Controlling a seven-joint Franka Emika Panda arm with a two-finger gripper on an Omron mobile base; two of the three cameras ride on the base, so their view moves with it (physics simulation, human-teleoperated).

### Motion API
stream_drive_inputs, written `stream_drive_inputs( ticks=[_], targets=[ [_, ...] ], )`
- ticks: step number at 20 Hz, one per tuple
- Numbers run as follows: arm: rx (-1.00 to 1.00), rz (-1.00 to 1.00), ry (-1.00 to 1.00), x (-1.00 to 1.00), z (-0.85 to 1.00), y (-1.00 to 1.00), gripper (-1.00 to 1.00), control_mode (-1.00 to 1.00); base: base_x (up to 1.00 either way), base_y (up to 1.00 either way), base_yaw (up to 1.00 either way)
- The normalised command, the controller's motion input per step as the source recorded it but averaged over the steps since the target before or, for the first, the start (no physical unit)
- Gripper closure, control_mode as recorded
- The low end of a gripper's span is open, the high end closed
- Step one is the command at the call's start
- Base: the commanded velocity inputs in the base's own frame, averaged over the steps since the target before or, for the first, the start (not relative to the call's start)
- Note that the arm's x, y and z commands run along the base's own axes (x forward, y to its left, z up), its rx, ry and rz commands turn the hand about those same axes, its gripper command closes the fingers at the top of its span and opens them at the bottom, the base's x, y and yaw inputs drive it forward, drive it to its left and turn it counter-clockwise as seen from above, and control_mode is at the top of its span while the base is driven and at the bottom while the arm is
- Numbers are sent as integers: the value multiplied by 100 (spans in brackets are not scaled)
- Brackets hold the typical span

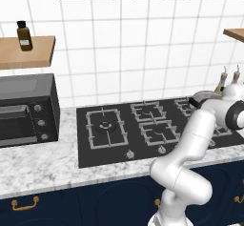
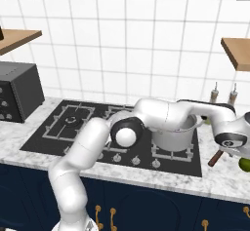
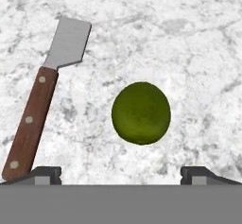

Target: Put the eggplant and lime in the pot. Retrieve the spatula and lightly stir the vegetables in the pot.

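White square tiles cover the wall behind a marble counter [image 2: 215,181] into which a black gas hob [image 1: 119,134] is set. On a burner at the hob's right side the pot [image 2: 176,136] is seen, round and silver-grey, partly hidden by the white arm that reaches across it; whether anything lies inside cannot be told. A dark toaster oven [image 1: 26,108] is placed on the counter to the left of the hob, and a brown bottle [image 1: 24,35] is kept on the wooden shelf [image 1: 28,53] above it. Two slim bottles [image 2: 223,94] are stood against the tiles just beyond the pot.

On the bare marble to the right of the hob the lime [image 3: 141,113] is found, green and round, well apart from the pot. Beside it the spatula [image 3: 45,98] is laid flat, its wooden riveted handle joined to a flat metal blade; spatula and lime are near each other but not touching.

The gripper [image 3: 120,173] is held above the marble, pointed down at the lime. Its fingertips [image 3: 41,173] are spread wide, nothing is held between them, and the lime is framed in the gap, nearer the right-hand tip as seen in the hand view.
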Motion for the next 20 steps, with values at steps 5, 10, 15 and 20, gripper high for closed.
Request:
stream_drive_inputs(
  ticks=[5,10,15,20],
  targets=[
    [-6,4,3,3,-1,-31,-100,-100,0,0,0],
    [0,2,0,24,0,-5,-100,-100,0,0,0],
    [0,2,0,19,0,0,-100,-100,0,0,0],
    [0,0,3,1,-7,-5,-100,-100,0,0,0]
  ],
)
